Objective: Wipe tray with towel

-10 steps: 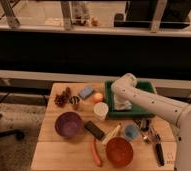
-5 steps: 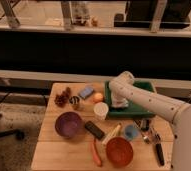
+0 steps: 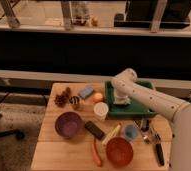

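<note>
Wooden tabletop (image 3: 59, 150) clutter crowds the tray (image 3: 139, 107), so the gripper (image 3: 120, 100), fingers unreadable, should press the towel (image 3: 121, 102) flat.

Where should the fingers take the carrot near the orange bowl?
Grip the carrot across its middle, coming from above: it lies flat on the table, with the orange bowl close on one side. The gripper is over the tray now.
</note>
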### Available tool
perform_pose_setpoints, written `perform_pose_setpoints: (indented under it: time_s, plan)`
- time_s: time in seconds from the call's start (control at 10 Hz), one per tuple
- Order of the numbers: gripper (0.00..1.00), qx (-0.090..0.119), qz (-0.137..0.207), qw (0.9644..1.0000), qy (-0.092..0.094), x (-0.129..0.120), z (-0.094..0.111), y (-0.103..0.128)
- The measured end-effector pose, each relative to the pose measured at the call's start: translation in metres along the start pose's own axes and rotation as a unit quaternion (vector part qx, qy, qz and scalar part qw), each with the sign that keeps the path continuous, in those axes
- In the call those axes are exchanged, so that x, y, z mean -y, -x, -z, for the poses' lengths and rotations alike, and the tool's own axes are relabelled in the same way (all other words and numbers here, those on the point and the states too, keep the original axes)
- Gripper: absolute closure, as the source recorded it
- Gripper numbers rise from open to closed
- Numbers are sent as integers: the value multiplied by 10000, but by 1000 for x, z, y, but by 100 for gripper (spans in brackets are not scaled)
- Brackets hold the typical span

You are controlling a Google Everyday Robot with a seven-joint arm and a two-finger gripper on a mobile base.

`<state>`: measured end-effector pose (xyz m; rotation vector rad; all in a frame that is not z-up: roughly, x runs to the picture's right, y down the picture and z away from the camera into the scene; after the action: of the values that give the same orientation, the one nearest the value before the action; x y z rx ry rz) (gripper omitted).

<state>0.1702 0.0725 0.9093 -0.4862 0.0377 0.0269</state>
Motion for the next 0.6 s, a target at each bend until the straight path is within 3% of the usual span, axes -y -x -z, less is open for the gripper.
perform_pose_setpoints:
  time_s: [0.6]
  plan:
    - [100, 221, -290, 9993, 52, -2, 12, -29]
